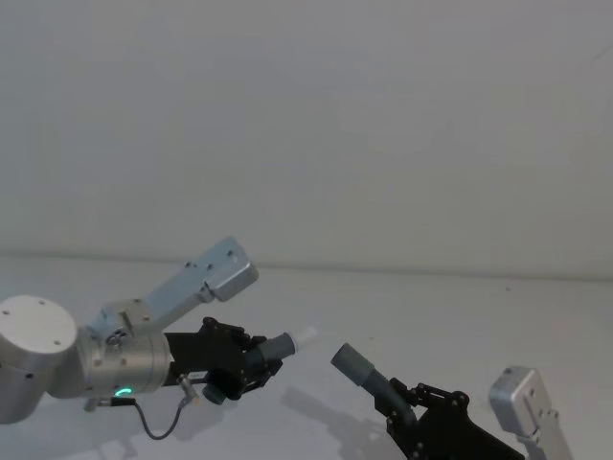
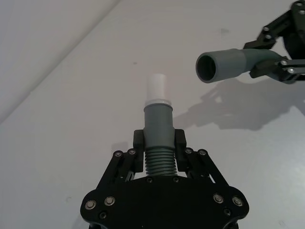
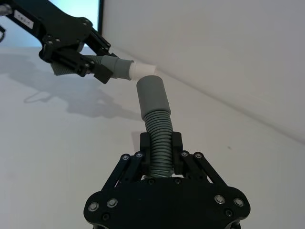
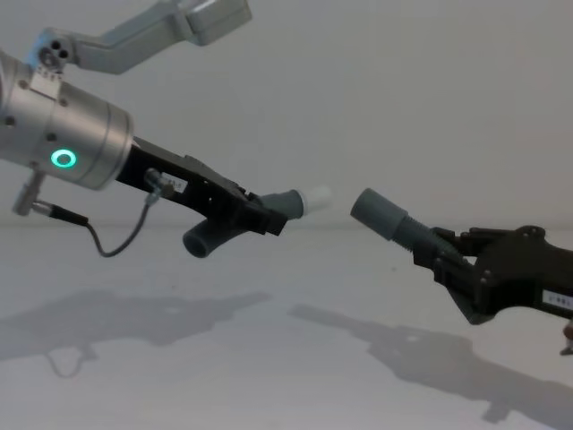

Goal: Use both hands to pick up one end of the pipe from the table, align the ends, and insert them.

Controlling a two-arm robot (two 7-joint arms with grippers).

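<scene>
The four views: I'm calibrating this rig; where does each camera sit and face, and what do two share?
Head view: on the head, facing forward and down at the table; left gripper and right gripper enter low.
Chest view: lower, facing across the table; both arms enter from the sides.
Left wrist view: left arm, facing along its gripper at the white tip.
Right wrist view: right arm, facing along its gripper at the socket cuff.
Head and chest share: tip and cuff apart.

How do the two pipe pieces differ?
The left piece, in the left gripper, ends in a narrow white tip; the right piece, in the right gripper, ends in a wider, open grey socket cuff. The left piece lies nearly level; the right piece slants upward. Both are grey, corrugated and gripped, ends apart.
</scene>
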